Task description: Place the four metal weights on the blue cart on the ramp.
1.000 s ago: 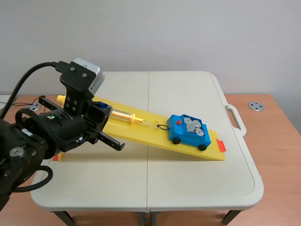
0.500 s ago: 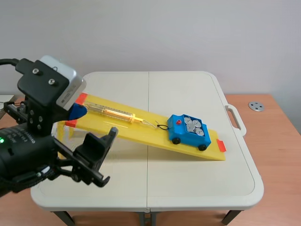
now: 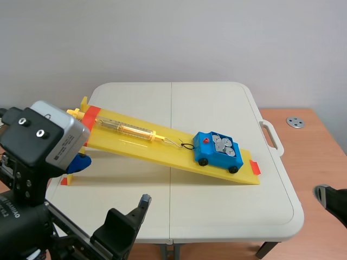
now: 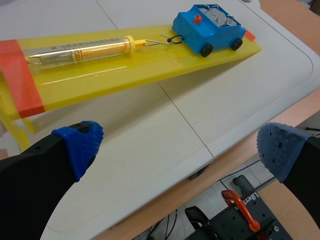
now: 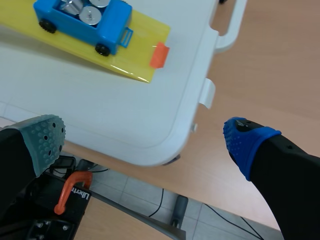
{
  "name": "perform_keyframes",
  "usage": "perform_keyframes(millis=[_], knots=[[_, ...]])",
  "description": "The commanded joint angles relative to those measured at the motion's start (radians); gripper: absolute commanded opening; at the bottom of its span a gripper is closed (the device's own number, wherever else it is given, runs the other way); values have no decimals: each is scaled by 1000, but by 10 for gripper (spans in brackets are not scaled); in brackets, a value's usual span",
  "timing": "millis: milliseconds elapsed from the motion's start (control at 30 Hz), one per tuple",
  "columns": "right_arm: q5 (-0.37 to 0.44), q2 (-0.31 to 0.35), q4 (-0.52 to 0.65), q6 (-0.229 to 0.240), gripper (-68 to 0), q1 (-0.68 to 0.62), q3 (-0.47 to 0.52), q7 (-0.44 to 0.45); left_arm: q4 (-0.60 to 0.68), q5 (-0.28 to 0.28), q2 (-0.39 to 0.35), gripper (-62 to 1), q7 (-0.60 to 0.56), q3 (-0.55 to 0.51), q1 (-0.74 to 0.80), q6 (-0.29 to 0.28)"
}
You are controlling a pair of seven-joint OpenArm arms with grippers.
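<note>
1. Logging the scene view: your left arm [image 3: 38,173] has pulled back off the upper end of the yellow ramp [image 3: 135,145] within the last second. It now hovers above the near edge of the table [image 3: 217,103].
   - The blue cart [image 3: 217,150] has not shifted. It rests near the ramp's lower end, hooked to the spring scale [image 3: 130,130].
   - The metal weights [image 3: 222,144] lie in the cart's tray, four grey discs by my count.
   - Judgement: loading looks complete, and the retreat reads as the end of the run.
   - Only the tip of your right arm [image 3: 331,200] shows, low and off the table.
   - White lettering on the left arm's housing is cut off and unreadable.
2. Left wrist view: your left gripper [image 4: 177,147] is spread wide over the near table edge, its blue pads holding nothing. Cart and ramp lie well ahead. A black clamp [image 4: 240,210] below the table carries white lettering starting "Liber"; the rest is cut off.
3. Right wrist view: your right gripper [image 5: 145,137] is also wide and empty, hanging past the table's corner. The loaded cart sits well ahead. The same partial "Liber" shows on a clamp below.
</note>
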Motion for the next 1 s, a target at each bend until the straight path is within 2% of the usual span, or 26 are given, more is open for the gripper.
perform_keyframes(millis=[0,433,700,967], knots=[[74,16,90,45,-16,33,15,134,108,-59,-1,14,-109,-11,0,43],[73,3,90,45,-16,63,-134,169,106,-59,-1,14,-127,-11,-1,43],[67,-61,90,45,-16,63,-155,169,106,-59,-1,14,-135,-11,-1,43],[67,-66,90,45,-16,63,-155,169,106,-59,-1,14,-135,-11,-1,43]])
